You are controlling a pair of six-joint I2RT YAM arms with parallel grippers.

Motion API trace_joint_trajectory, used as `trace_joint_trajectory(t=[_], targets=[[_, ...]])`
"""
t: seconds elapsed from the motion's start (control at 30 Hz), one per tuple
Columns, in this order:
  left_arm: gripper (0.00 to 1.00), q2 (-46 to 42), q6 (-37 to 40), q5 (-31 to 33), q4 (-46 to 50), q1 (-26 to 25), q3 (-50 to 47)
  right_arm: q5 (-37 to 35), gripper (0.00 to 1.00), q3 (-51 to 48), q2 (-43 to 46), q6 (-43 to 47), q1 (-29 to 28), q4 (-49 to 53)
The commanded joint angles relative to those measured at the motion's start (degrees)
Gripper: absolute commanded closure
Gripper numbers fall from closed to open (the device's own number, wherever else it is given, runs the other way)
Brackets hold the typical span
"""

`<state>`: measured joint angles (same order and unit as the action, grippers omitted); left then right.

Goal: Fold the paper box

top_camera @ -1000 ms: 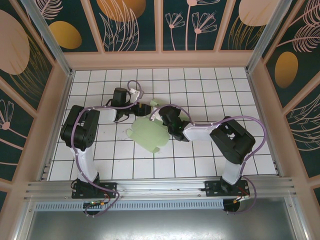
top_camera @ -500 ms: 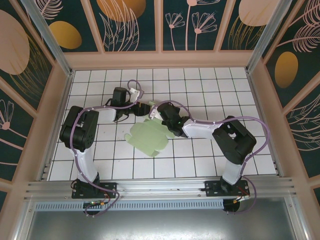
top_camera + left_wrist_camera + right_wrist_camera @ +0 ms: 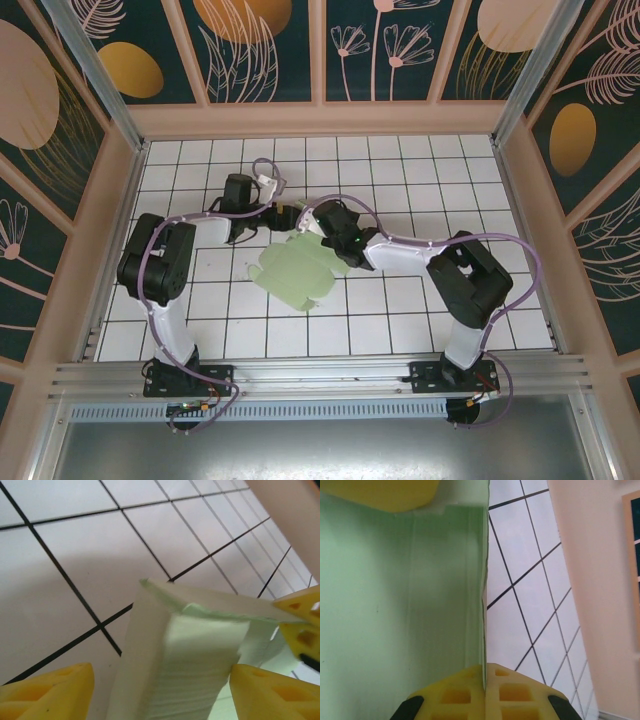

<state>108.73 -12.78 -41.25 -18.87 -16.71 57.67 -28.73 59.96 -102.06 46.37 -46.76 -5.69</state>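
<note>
Pinching the paper box (image 3: 292, 272) edge, right end effector (image 3: 484, 675) is clamped shut; left end effector (image 3: 160, 685) gapes around raised flap (image 3: 200, 645). Recommend closing squarely at the crease.

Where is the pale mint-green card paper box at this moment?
In the top view the paper box lies near the middle of the white tiled table, between the two arms; the right arm's fingers pinch its edge.

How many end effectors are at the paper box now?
2. The left end effector straddles a raised flap, open; the right end effector pinches the paper box by its edge nearby.
</note>
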Motion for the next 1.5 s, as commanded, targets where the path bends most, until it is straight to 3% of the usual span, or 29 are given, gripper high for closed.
trace_joint_trajectory(t=[0.0,0.13,0.37,0.57,0.63,0.73,0.83,1.07,1.3,1.47], targets=[[0.25,-5.2,-4.0,-0.7,-5.9,1.4,-1.6,5.6,0.99,2.1,2.0,-5.7,1.7,2.6],[0.18,-10.0,-7.0,0.2,-9.3,3.3,-5.3,9.3,0.99,2.6,1.7,-9.6,3.5,4.4],[0.09,-18.4,-3.8,8.9,-7.6,4.3,-8.8,12.2,1.00,3.1,0.5,-15.6,5.3,5.1],[0.05,-18.1,-5.3,8.6,-8.6,4.9,-9.6,18.0,1.00,10.2,-4.1,-28.0,9.1,16.2],[0.04,-17.5,-5.3,8.2,-8.5,4.9,-9.6,21.0,1.00,11.3,-4.7,-32.2,10.7,18.1],[0.03,-16.6,-5.1,7.5,-7.9,5.0,-9.1,31.4,0.98,12.3,-5.1,-38.0,13.8,20.4],[0.03,-16.1,-5.1,7.2,-7.9,4.9,-8.9,35.2,0.97,12.2,-5.7,-41.9,15.1,21.1],[0.03,-14.5,-4.8,6.7,-7.0,5.0,-8.0,38.0,0.91,13.0,-7.1,-44.2,17.2,23.5],[0.03,-12.8,-5.1,6.2,-6.5,5.0,-6.8,41.4,0.71,14.0,-8.0,-44.2,19.7,22.3],[0.03,-12.0,-4.8,5.8,-5.8,4.9,-6.5,41.8,0.70,14.8,-9.0,-42.7,20.3,22.1]])
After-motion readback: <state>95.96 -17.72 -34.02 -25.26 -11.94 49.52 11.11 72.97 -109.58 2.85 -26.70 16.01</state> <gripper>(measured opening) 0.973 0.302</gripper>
